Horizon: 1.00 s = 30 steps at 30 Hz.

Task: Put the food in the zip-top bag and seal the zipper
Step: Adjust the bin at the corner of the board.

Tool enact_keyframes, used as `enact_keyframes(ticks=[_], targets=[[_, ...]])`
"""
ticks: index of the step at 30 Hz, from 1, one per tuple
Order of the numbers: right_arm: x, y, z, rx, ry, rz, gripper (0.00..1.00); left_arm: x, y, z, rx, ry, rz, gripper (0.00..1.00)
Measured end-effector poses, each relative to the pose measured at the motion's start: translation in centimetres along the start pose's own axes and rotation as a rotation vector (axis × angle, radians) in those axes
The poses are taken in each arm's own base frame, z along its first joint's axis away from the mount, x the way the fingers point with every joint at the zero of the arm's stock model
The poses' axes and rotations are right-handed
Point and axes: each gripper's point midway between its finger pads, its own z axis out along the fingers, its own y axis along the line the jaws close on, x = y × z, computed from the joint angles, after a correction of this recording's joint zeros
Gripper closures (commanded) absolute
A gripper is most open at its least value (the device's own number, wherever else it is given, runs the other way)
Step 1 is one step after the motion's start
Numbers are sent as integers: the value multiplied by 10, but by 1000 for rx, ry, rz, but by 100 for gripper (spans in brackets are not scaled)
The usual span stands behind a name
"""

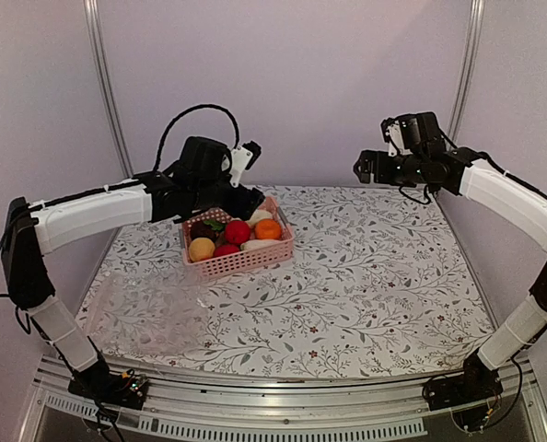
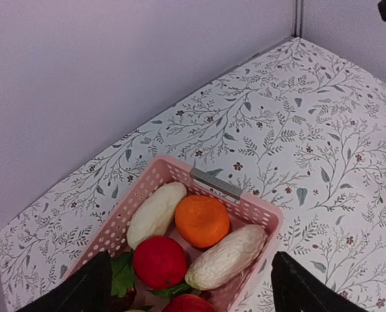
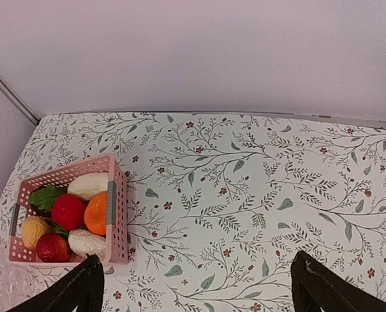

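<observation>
The food lies in a pink lattice basket (image 1: 239, 264): an orange fruit (image 1: 268, 229), two red fruits (image 1: 238, 231), a yellow one (image 1: 201, 249), two cream-white pieces (image 1: 258, 216) and a dark one with green leaves (image 1: 209, 225). The left wrist view shows the orange fruit (image 2: 201, 220), the two red fruits (image 2: 158, 261) and a cream piece (image 2: 227, 256). My left gripper (image 1: 247, 200) (image 2: 193, 292) is open and empty, hovering over the basket. The clear zip-top bag (image 1: 149, 308) lies flat at the front left; its zipper cannot be made out. My right gripper (image 1: 364, 168) (image 3: 203, 294) is open and empty, high at the back right.
The basket (image 3: 113, 224) stands on the flowered tablecloth (image 1: 375, 276) at the back left of centre. White walls close the back and sides. A metal rail (image 1: 283, 387) runs along the near edge.
</observation>
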Motion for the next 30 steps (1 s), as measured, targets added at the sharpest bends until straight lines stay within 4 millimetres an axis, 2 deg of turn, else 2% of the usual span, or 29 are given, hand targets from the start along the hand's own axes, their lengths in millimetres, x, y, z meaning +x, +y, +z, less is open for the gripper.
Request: enact_keyframes(ticks=[4, 9, 11, 13, 14, 19, 23, 30], targets=[[5, 20, -3, -106, 26, -12, 12, 31, -37, -4, 133, 107, 25, 15], [19, 47, -23, -276, 74, -20, 22, 72, -57, -12, 237, 253, 15, 14], [24, 56, -30, -330, 94, -21, 23, 85, -61, -15, 260, 298, 5, 18], [30, 63, -36, -374, 119, -25, 24, 96, -64, -18, 273, 335, 0, 29], [35, 65, -38, -392, 135, -26, 24, 100, -66, -19, 281, 349, -6, 31], [63, 70, -44, -447, 221, -23, 25, 110, -68, -19, 323, 383, -28, 36], [71, 73, -45, -472, 254, -14, 26, 119, -70, -4, 314, 422, -53, 40], [72, 80, -49, -509, 271, 14, 27, 151, -71, 21, 277, 518, -75, 47]])
